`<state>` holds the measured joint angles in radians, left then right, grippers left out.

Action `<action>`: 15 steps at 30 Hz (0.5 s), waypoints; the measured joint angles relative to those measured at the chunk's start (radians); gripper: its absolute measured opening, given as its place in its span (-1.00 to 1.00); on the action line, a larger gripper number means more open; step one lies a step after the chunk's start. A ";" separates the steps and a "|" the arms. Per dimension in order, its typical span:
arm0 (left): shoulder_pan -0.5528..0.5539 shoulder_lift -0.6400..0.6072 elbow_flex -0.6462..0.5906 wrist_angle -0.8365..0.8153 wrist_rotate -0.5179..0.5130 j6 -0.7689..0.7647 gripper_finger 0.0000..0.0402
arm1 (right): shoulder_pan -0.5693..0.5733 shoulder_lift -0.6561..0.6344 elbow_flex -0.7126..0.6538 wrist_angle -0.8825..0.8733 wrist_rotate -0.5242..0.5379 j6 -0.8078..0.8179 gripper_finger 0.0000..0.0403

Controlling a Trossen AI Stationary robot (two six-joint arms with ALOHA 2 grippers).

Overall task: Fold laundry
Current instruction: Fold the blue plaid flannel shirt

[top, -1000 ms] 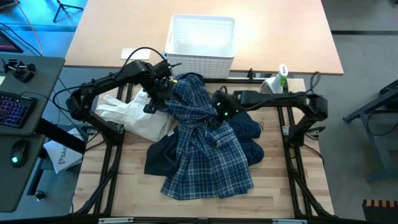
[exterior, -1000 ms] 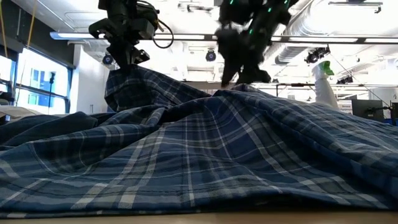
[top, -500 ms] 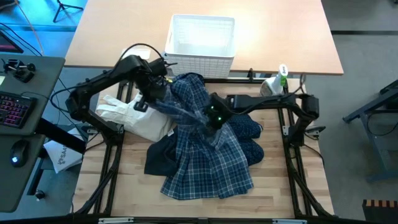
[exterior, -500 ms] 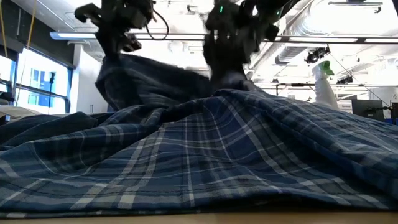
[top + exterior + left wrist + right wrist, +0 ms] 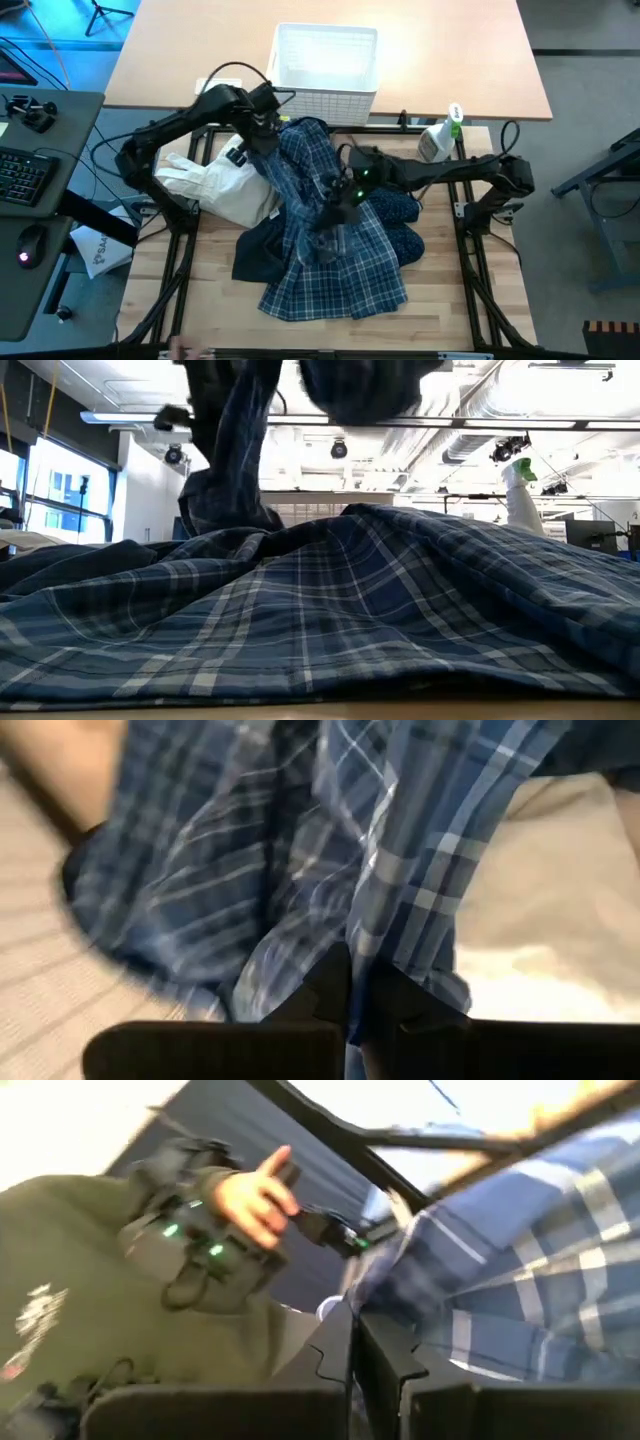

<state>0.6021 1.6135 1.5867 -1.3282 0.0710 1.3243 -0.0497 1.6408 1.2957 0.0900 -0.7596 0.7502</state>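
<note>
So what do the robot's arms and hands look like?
Both arms are dark, slim and jointed. The left arm carries a looping black cable near its wrist. The right arm has small green lights by its wrist. Each hand ends in two flat black fingers, seen in the wrist views.

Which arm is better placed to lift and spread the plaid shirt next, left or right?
Probably the right: the right gripper is shut on the plaid shirt near its middle, while the left gripper pinches only its far edge.

blue/white plaid shirt (image 5: pixel 330 250), navy shirt w/ tiny dots (image 5: pixel 405 225), white lattice basket (image 5: pixel 325 60), cream cloth (image 5: pixel 215 185)
</note>
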 joint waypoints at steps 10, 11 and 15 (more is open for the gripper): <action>-0.087 0.229 -0.002 0.157 0.008 0.082 -1.00 | 0.103 0.005 -0.002 -0.222 0.134 0.074 -1.00; -0.094 0.245 -0.002 0.194 0.006 0.058 -1.00 | 0.104 0.005 -0.002 -0.222 0.143 0.081 -1.00; -0.114 0.292 -0.002 0.304 0.067 -0.034 -0.99 | 0.108 0.004 -0.002 -0.252 0.157 0.081 -1.00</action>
<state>0.4877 1.9054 1.5848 -1.0241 0.1377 1.2908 0.0586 1.6451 1.2941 -0.1621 -0.6025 0.8310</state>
